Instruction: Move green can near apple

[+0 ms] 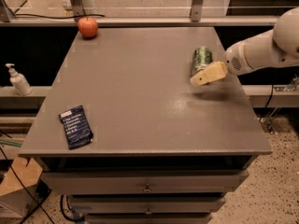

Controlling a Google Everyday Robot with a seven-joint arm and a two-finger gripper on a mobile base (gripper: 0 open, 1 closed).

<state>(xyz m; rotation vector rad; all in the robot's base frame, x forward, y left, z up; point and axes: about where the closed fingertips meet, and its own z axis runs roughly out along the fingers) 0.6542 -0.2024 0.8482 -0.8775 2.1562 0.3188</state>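
The gripper point(197, 80) hangs at the near end of the can point(202, 59), which lies on its side near the table's point(140, 101) right edge, well apart from the round apple point(88, 27). Whether the gripper is open cannot be told. A glancing touch could roll the smooth metal cylinder off the slick grey top.

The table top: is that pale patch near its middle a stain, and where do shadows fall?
In the camera view, the pale patch on the table looks like glare from overhead light rather than a stain. The gripper, at the near end of the green can, throws a soft dark shadow just nearer the camera. The apple at the far left corner is evenly lit.
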